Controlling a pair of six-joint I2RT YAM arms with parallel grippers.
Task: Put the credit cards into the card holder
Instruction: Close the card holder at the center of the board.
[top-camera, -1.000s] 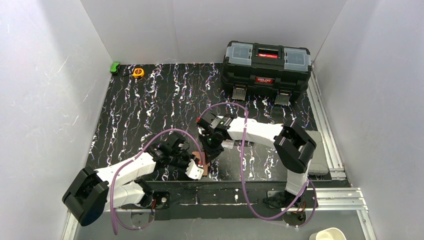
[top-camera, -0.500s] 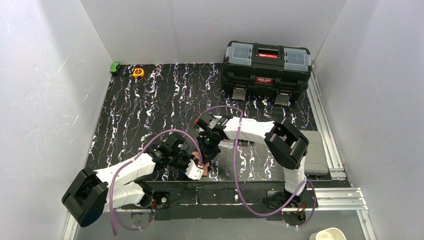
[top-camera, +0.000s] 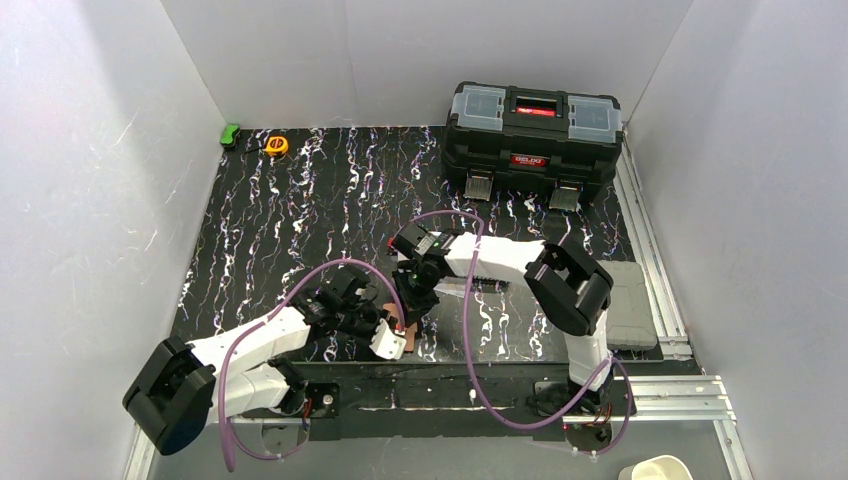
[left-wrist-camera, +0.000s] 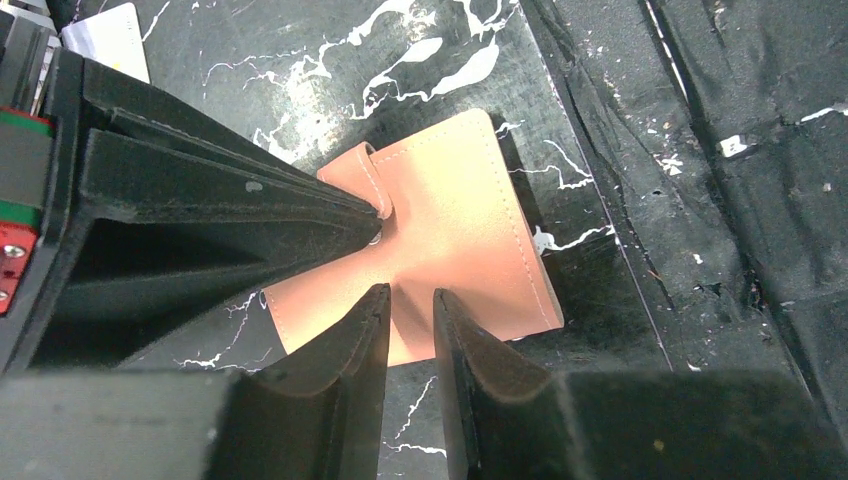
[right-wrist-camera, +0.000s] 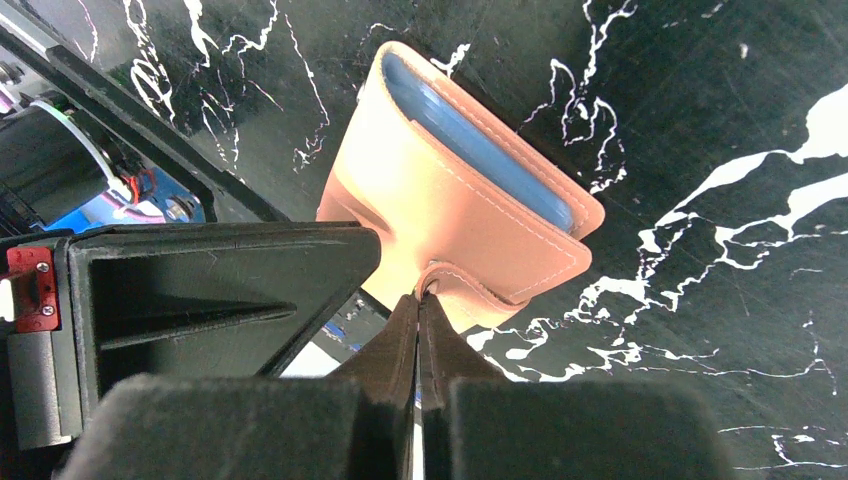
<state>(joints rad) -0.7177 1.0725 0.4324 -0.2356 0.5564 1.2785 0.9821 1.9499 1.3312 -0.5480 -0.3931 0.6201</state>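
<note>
The salmon-pink card holder (left-wrist-camera: 470, 230) lies folded shut on the black marbled table near its front edge (top-camera: 408, 338). A light blue credit card (right-wrist-camera: 480, 150) shows inside its fold. My right gripper (right-wrist-camera: 419, 298) is shut, and its tips touch the snap tab (left-wrist-camera: 372, 175) from the far side (top-camera: 408, 312). My left gripper (left-wrist-camera: 410, 295) stands narrowly open over the holder's left edge with nothing between its fingers (top-camera: 396, 332). A pale card (left-wrist-camera: 105, 35) lies on the table beyond the holder. Other cards are hidden.
A black toolbox (top-camera: 533, 125) stands at the back right. An orange tape measure (top-camera: 276, 145) and a small green object (top-camera: 230, 134) lie at the back left. A grey pad (top-camera: 630, 305) sits beside the right rails.
The right arm's elbow has swung left and closer to the holder, with its gripper staying shut at the tab. The left arm has hardly moved.
</note>
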